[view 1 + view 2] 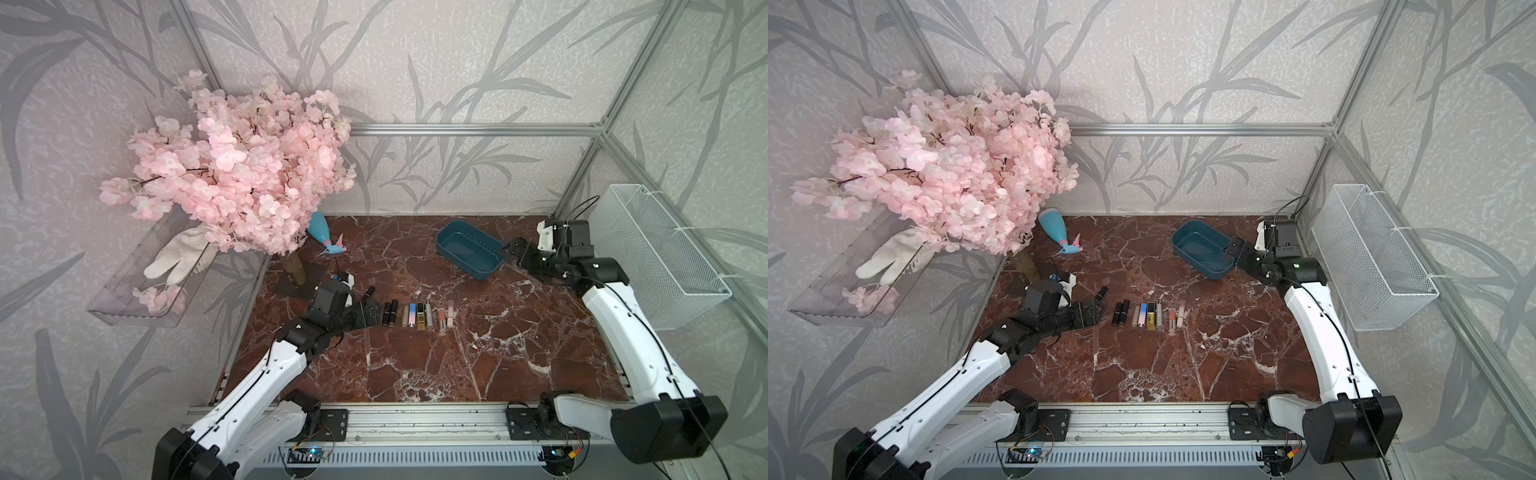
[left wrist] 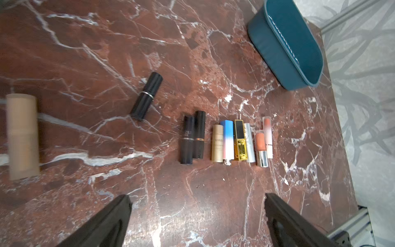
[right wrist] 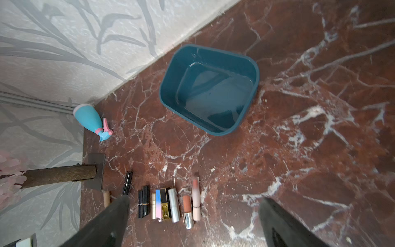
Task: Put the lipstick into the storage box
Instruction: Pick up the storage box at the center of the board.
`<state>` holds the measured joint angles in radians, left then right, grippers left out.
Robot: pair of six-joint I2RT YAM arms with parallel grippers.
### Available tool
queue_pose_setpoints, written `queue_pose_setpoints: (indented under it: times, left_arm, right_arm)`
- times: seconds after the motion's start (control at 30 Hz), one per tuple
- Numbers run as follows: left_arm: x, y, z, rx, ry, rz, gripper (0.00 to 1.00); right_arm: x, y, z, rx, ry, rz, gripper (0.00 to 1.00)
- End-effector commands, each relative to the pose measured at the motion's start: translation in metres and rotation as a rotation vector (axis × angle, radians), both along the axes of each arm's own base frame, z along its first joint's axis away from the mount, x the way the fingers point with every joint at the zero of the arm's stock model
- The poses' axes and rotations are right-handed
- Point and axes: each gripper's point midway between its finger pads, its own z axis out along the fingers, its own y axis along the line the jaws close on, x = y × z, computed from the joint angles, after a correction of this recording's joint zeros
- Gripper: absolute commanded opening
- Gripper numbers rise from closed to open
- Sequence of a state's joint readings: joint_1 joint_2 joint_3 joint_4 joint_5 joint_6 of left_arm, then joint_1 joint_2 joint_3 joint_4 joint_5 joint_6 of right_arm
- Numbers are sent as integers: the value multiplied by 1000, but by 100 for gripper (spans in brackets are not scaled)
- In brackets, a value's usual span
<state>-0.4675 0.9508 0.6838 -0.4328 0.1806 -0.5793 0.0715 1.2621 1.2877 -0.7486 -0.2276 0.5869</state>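
Observation:
Several lipsticks (image 1: pixel 419 316) lie side by side in a row mid-table, seen in both top views (image 1: pixel 1150 316) and both wrist views (image 2: pixel 226 141) (image 3: pixel 168 205). One black lipstick (image 2: pixel 147 96) lies apart at an angle, and a beige tube (image 2: pixel 22 136) lies further off. The teal storage box (image 1: pixel 469 251) (image 1: pixel 1200 249) stands empty at the back right. My left gripper (image 1: pixel 376 309) (image 2: pixel 197 198) hovers open at the left end of the row, holding nothing. My right gripper (image 1: pixel 505 251) (image 3: pixel 195 199) is open and empty beside the box's right end.
A pink blossom tree (image 1: pixel 241 166) on a dark base fills the back left, with a blue spray bottle (image 1: pixel 322 232) lying beside it. A white wire basket (image 1: pixel 656 253) hangs on the right wall. A clear tray (image 1: pixel 137 291) with a glove is on the left wall.

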Motion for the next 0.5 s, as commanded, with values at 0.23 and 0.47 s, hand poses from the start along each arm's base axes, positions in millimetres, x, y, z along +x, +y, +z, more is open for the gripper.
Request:
queue_pose_setpoints:
  times: [0.23,0.47]
  left_arm:
    - [2,-49,7,65,-91,-159,100]
    - [4,-60,11,70,-178,-208,100]
  right_arm:
    - [-7,-29,-61,58,333,-233,100]
    - [19,-28,-101,91,424,-266,94]
